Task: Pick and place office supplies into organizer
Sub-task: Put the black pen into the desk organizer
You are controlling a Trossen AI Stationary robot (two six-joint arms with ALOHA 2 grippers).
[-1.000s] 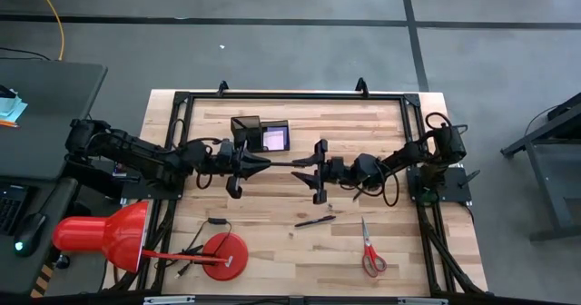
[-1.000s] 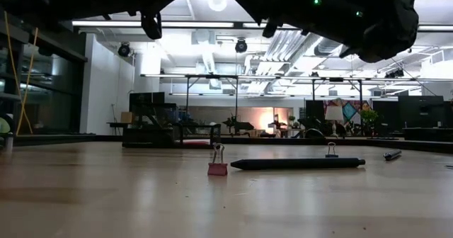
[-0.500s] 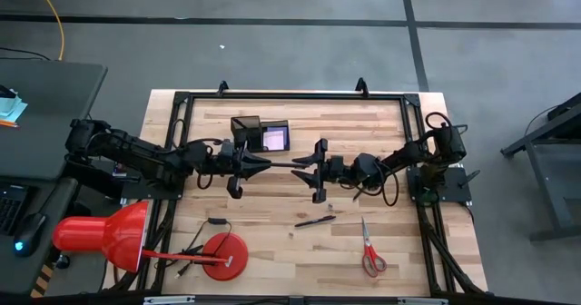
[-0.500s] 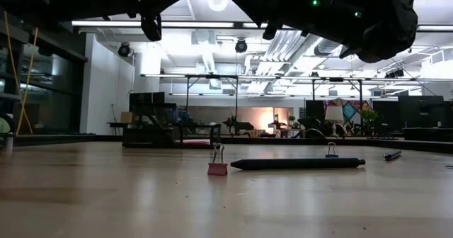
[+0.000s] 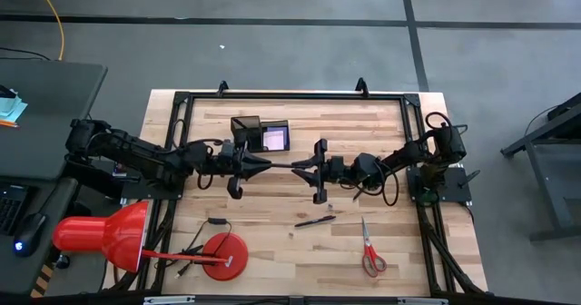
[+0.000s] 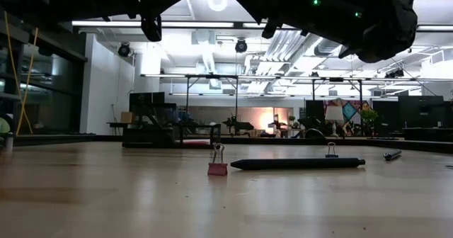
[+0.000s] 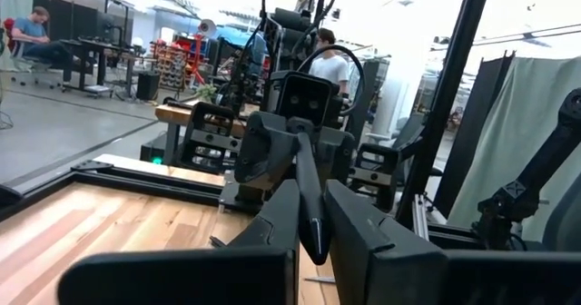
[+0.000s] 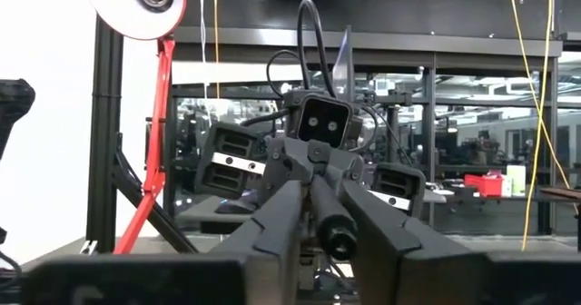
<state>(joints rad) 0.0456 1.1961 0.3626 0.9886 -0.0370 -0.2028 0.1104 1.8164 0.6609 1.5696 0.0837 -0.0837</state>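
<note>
- High view: both arms meet over the middle of the wooden surface (image 5: pixel 381 250). The left end effector (image 5: pixel 261 163) and the right end effector (image 5: pixel 313 170) face each other, with one slim black pen (image 5: pixel 283 165) bridging the gap, each end in one of them. The black organizer (image 5: pixel 260 133) sits just behind the left end effector, a purple sticky-note pad (image 5: pixel 275 138) in its right compartment. A second pen (image 5: pixel 315 221) lies nearer the front; red-handled scissors (image 5: pixel 371 250) lie to its right. A red desk lamp (image 5: pixel 127 237) stands at the front left corner.
- Low view: a pen (image 6: pixel 297 163) lies flat on the surface, a pink binder clip (image 6: pixel 217 161) upright just beside its left end. Both arms show only as dark shapes overhead.
- Left wrist view: the left end effector's fingers (image 7: pixel 272 223) are shut tight on the pen (image 7: pixel 309 201), which points at the opposite arm.
- Right wrist view: the right end effector's fingers (image 8: pixel 277 219) flank the pen's end (image 8: pixel 331 219), close on both sides; contact cannot be told.
</note>
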